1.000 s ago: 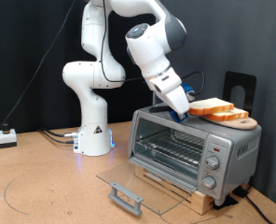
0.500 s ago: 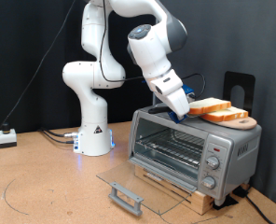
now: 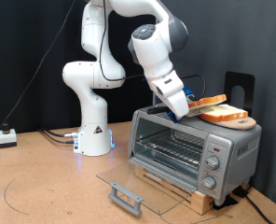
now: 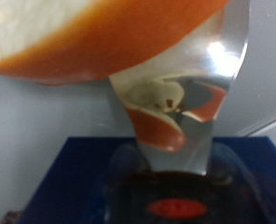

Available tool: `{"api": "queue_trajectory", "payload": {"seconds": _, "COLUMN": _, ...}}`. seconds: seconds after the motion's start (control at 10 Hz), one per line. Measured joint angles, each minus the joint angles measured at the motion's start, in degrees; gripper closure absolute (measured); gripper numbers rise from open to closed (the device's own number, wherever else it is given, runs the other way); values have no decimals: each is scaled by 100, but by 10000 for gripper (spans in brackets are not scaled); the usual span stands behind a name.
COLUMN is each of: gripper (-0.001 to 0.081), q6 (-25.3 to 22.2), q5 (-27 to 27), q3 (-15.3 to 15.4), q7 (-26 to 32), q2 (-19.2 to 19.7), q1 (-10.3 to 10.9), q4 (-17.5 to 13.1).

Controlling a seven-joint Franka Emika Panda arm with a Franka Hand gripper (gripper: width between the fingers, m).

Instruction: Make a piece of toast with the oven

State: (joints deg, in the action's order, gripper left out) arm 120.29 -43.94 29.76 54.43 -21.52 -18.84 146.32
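The oven (image 3: 189,147) stands at the exterior view's right with its glass door (image 3: 129,180) dropped flat and its wire rack bare. On its roof lies a round wooden board (image 3: 246,122) with one slice of bread (image 3: 229,115) on it. My gripper (image 3: 187,109) is shut on the handle of a spatula under the other slice, the piece of toast (image 3: 211,100), which hangs tilted just above the lower slice. In the wrist view the piece of toast (image 4: 101,33) fills the upper left of the frame beside the spatula's shiny blade.
The door's grey bar handle (image 3: 126,196) juts over the wooden table towards the exterior view's bottom. Two knobs (image 3: 213,164) run down the oven's front. A black stand (image 3: 239,89) rises behind the oven. A small white box (image 3: 6,137) sits at the far left.
The gripper has sunk slightly, while the top slice has lifted off the lower slice and tipped up. The oven and its door have not moved.
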Motion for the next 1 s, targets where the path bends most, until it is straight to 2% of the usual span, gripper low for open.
{"api": "queue_trajectory", "payload": {"seconds": 1.0, "gripper": 410, "q6": 197, "q5": 296, "q3": 124, "q7": -242, "q2": 54, "q1": -8, "q4": 17}}
